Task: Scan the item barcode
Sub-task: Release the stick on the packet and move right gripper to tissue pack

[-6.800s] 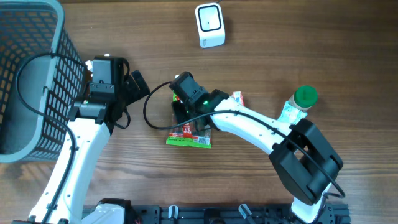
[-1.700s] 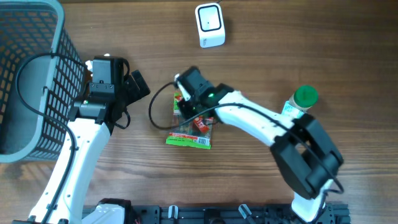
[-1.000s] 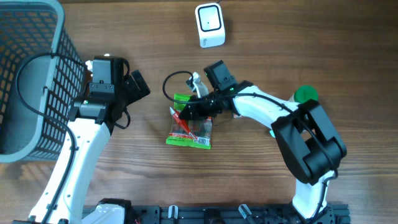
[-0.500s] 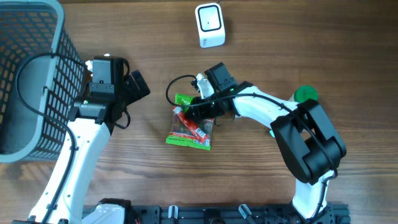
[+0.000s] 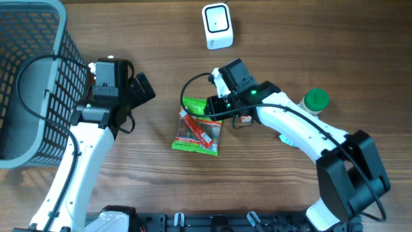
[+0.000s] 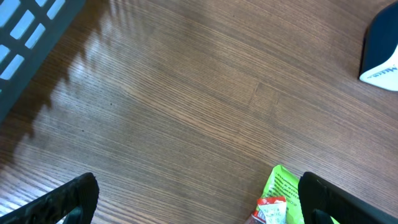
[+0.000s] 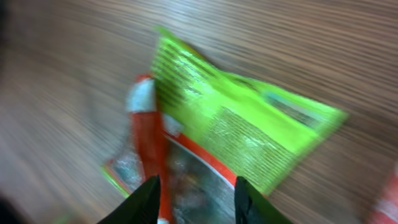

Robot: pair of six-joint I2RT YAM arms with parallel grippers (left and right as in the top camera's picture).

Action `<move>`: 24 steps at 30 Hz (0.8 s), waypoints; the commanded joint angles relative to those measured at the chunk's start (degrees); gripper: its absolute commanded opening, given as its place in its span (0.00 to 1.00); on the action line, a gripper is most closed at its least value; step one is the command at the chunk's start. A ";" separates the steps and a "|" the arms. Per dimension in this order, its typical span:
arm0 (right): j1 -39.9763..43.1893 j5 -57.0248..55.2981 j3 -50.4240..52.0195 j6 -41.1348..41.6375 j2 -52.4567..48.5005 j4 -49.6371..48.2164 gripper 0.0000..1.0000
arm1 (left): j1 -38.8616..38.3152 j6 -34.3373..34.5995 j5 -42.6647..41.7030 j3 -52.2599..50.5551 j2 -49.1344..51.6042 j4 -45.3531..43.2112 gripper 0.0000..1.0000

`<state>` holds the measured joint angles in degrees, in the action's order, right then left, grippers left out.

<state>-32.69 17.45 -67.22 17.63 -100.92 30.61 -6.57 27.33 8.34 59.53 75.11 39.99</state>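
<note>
Right gripper (image 7: pixel 196 202): black fingers (image 7: pixel 146 199) parted, closed on nothing, poised just above the snack packet (image 7: pixel 236 134).
Snack packet: glossy crinkled film with a lime-green panel, fine print too blurred to read, and a red stick sachet (image 7: pixel 146 143) against it. It lies flat on the wood-grain table (image 5: pixel 290 38), centre of the overhead frame.
Right arm: white, bent, entering from lower right.
Left gripper (image 6: pixel 196 202): fingers spread wide, empty, left of centre.
Scanner (image 5: pixel 217 26): white, rounded, top centre.
Basket (image 5: pixel 26 77): grey mesh, upper left.
Green-capped bottle (image 5: pixel 315 98): right.
</note>
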 commanded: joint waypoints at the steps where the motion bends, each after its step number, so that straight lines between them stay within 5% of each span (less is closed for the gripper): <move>1: -0.07 -11.17 -0.39 -1.11 3.89 3.91 0.44 | 0.37 -0.09 0.52 0.44 0.04 -0.13 1.00; 12: 17.35 -0.96 -0.42 0.39 6.62 13.33 0.56 | 0.37 -0.09 0.52 0.44 0.04 -0.13 1.00; 24: 18.16 -4.52 -0.35 0.57 6.62 14.27 0.57 | 0.37 -0.09 0.52 0.44 0.04 -0.13 1.00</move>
<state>-14.46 14.72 -67.22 18.52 -95.11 44.82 -6.57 27.33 8.32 59.53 75.11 40.01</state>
